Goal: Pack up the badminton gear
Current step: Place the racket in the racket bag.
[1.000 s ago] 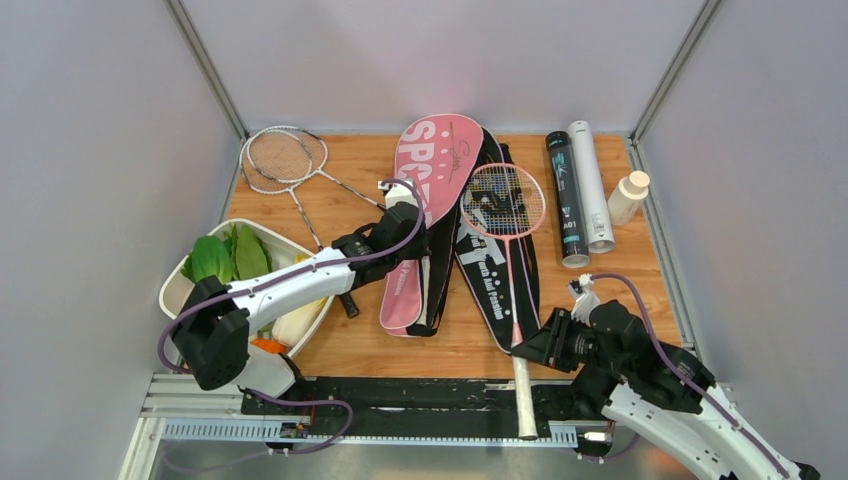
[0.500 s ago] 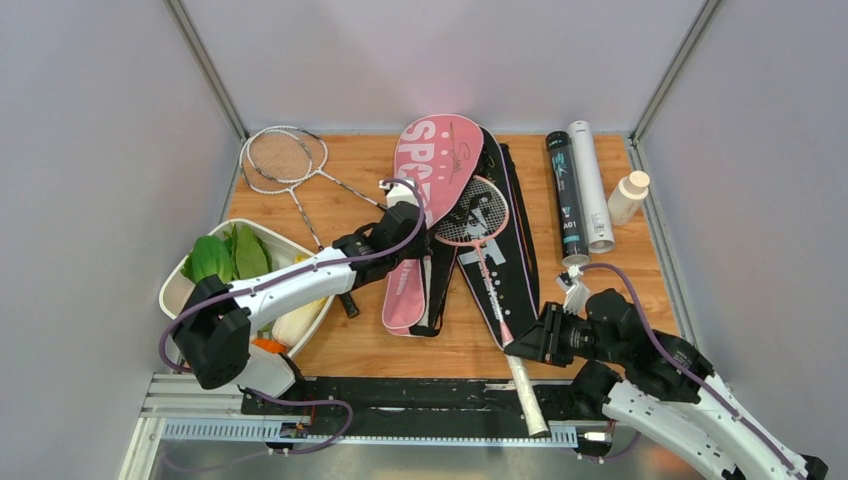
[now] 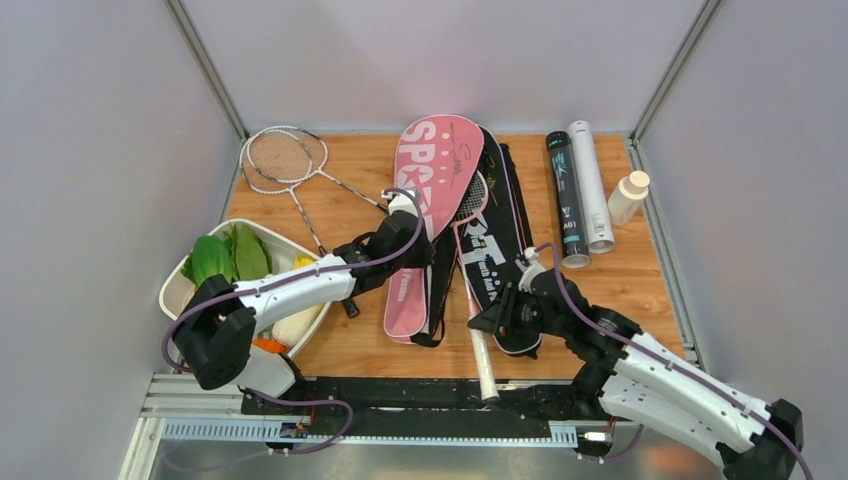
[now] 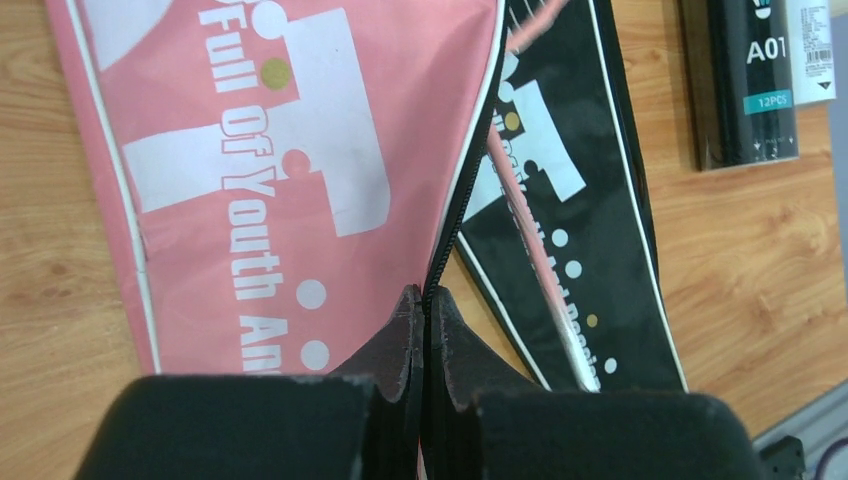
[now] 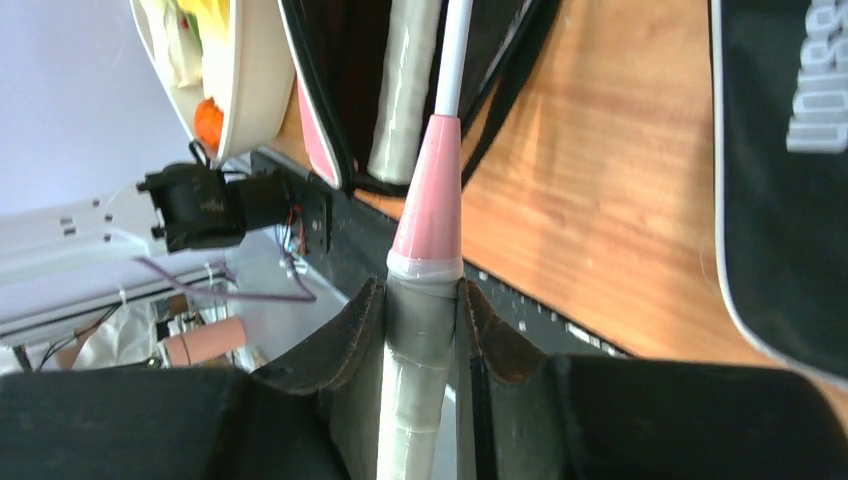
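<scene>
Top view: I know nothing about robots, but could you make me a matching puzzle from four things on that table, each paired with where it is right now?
Things:
1. pink racket
2. pink bag
3. silver rackets
4. small bottle

Places:
A. far left corner of the table
B. handle gripped by the right claw
C. far right, beside the tubes
D. edge pinched by the left claw

Pairs: 1-B, 2-D, 3-A, 4-C
</scene>
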`<action>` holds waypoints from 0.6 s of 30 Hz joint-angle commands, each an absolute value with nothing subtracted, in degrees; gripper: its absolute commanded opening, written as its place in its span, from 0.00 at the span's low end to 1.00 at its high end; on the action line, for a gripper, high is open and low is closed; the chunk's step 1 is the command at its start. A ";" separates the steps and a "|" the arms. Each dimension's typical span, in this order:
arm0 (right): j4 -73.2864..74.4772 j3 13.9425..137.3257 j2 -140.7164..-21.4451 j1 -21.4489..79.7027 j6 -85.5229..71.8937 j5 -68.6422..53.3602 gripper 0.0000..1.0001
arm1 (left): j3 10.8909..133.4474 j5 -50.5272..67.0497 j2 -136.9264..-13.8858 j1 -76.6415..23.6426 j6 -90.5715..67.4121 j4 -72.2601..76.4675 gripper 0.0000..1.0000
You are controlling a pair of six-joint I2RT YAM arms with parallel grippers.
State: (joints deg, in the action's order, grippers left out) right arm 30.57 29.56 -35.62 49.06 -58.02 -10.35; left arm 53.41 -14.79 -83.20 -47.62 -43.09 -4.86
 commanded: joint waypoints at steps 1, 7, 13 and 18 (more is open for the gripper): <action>7.93 30.58 -44.41 49.31 -55.31 -5.61 0.00 | 51.06 -9.77 -79.61 -46.92 -45.88 3.23 0.00; -6.14 32.20 -57.61 49.33 -55.67 -1.32 0.00 | 43.56 -6.61 -75.02 -46.89 -48.58 7.78 0.00; -13.35 37.82 -71.88 49.22 -56.59 -0.19 0.00 | 38.76 -4.81 -71.49 -46.93 -50.32 9.81 0.00; -19.15 40.02 -78.39 48.13 -59.24 -0.57 0.00 | 35.34 -3.12 -69.22 -46.93 -52.05 12.17 0.00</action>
